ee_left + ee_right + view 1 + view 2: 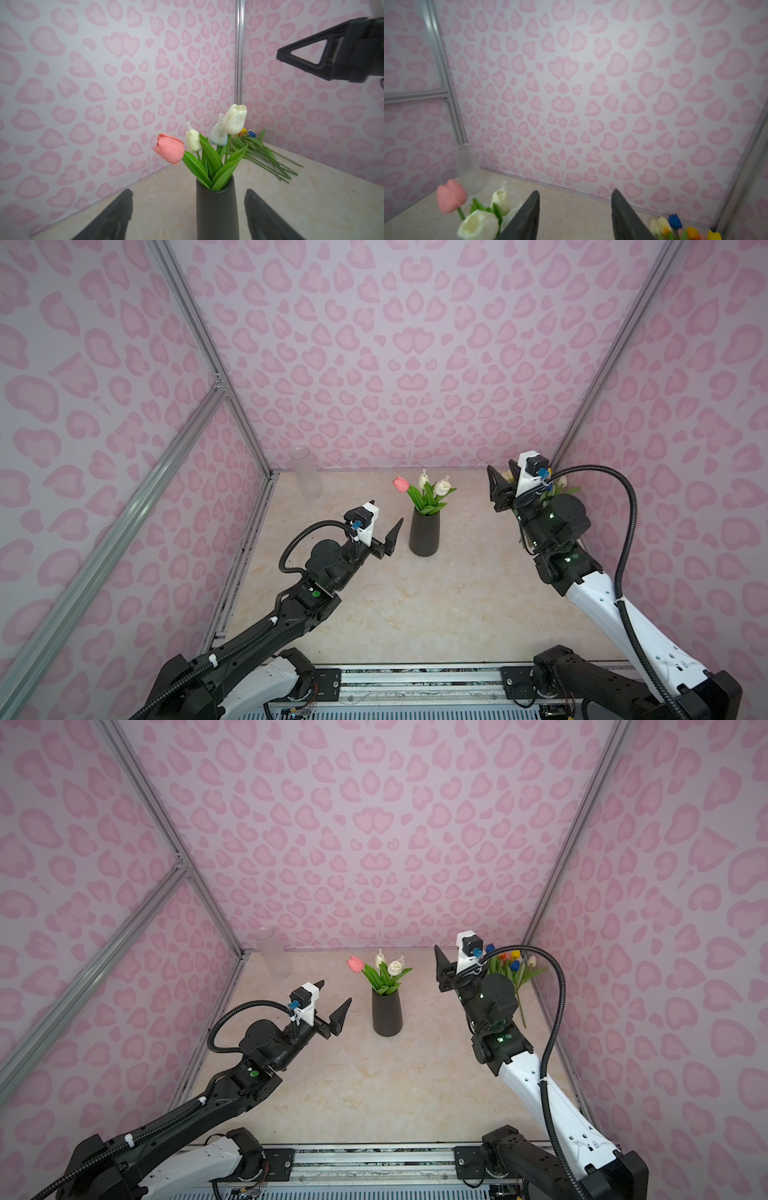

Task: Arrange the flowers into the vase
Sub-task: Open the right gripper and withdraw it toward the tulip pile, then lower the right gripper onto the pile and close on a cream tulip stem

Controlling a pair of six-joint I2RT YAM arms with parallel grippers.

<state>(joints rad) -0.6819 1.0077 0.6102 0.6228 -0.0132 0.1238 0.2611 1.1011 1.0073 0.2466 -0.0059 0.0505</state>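
Several loose flowers (514, 966), beside right end effector (448, 955)

Both top views: mounted high at front, behind arm bases, looking down and forward to back wall (395, 364); far enough to take in whole table (415, 614); nearly identical coverage. Left wrist view: low, close on dark vase (216, 212), facing far right corner (loose flowers (267, 159) beyond, farther off). Right wrist view: raised, facing back wall, bouquet (477, 226) near lens, clear glass vase (469, 164) farther. Wrist views share bouquet, loose flowers.
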